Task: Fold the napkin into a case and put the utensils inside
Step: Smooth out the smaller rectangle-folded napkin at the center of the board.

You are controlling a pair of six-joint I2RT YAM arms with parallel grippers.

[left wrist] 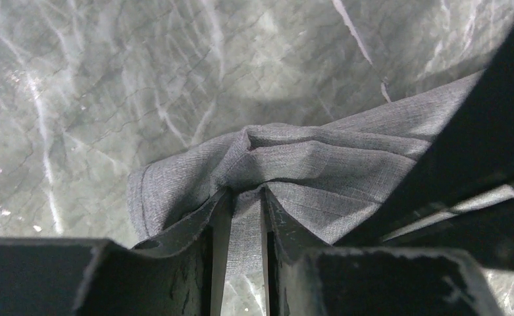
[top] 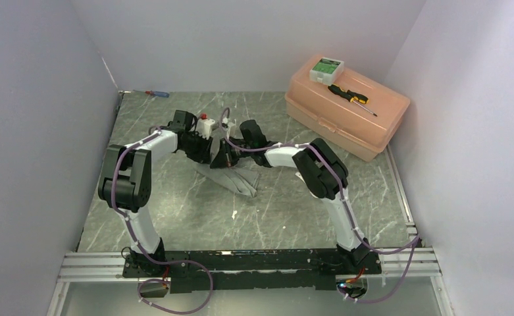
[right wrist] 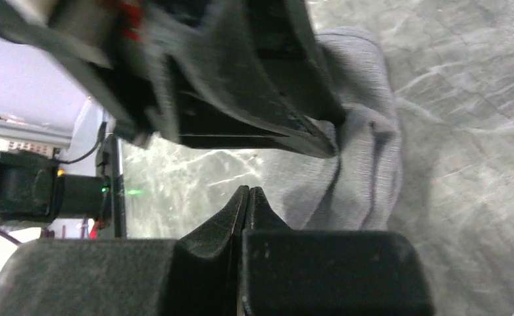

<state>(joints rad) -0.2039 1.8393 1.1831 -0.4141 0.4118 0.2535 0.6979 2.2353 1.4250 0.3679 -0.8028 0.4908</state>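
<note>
The grey napkin [top: 235, 179] lies crumpled on the green marbled table [top: 175, 207], about midway across it and in front of both arms. It is bunched up, not flat, with a long fold running toward the near right.

Both arms reach in from either side and meet over the far end of the cloth. In the left wrist view the left tool [left wrist: 246, 191] stands only a little open. Its two fingers [left wrist: 209, 263] are apart by a narrow gap, the napkin runs through that gap, and one fold is draped over the edge of the left finger. The cloth gathers into a ridge just past the fingertips. Whether the fingers press on the cloth cannot be told.

In the right wrist view the right tool [right wrist: 247, 194] is fully closed, its tips pressed flat together with nothing between them. It sits just beside the napkin, with the dark, blurred left tool right above it.

A small white thing [top: 233, 214] lies on the table near the napkin's near edge, too small to identify.

At the far right stands a peach plastic box [top: 362, 128]. A black-and-yellow screwdriver [top: 353, 97] and a small white and green pack [top: 326, 68] rest on its lid. A red-and-blue screwdriver [top: 155, 93] lies at the far left corner.
</note>
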